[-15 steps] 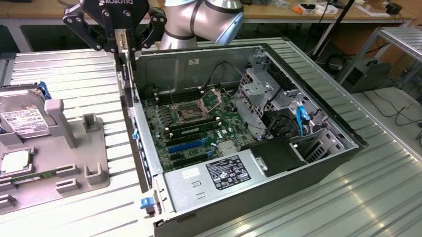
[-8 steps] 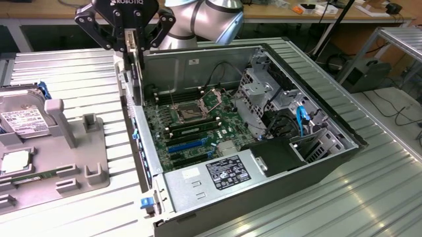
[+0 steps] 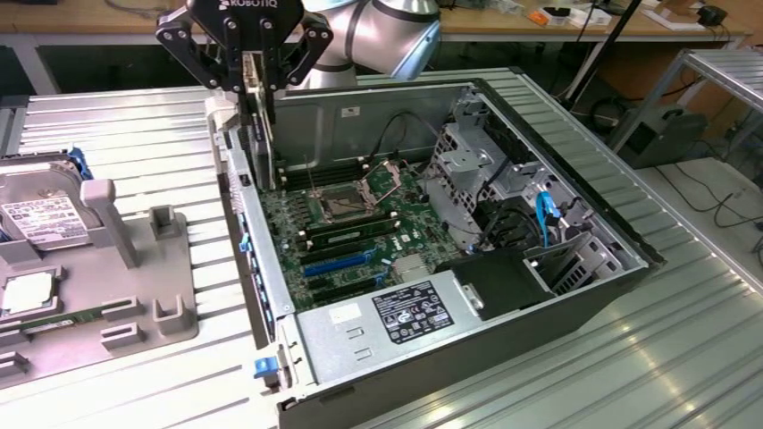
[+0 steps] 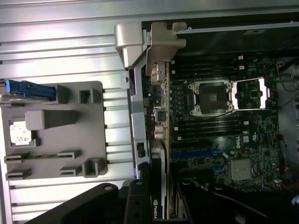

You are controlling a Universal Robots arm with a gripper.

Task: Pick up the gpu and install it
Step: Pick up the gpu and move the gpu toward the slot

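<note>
Pinched close to the lens by the gripper (image 4: 155, 212), part-closed on its upper edge: the gpu (image 4: 160, 186), edge-on, hanging above the rear wall of the open computer case (image 3: 394, 107), clear of the motherboard (image 3: 394, 237) and not yet seated. Probably best aimed at the blue PCIe slot (image 3: 339, 264). Hold the card plumb, square the bracket against the rear openings, match connector to slot, then lower straight and press evenly. Steer clear of the memory sticks (image 3: 352, 234).
</note>
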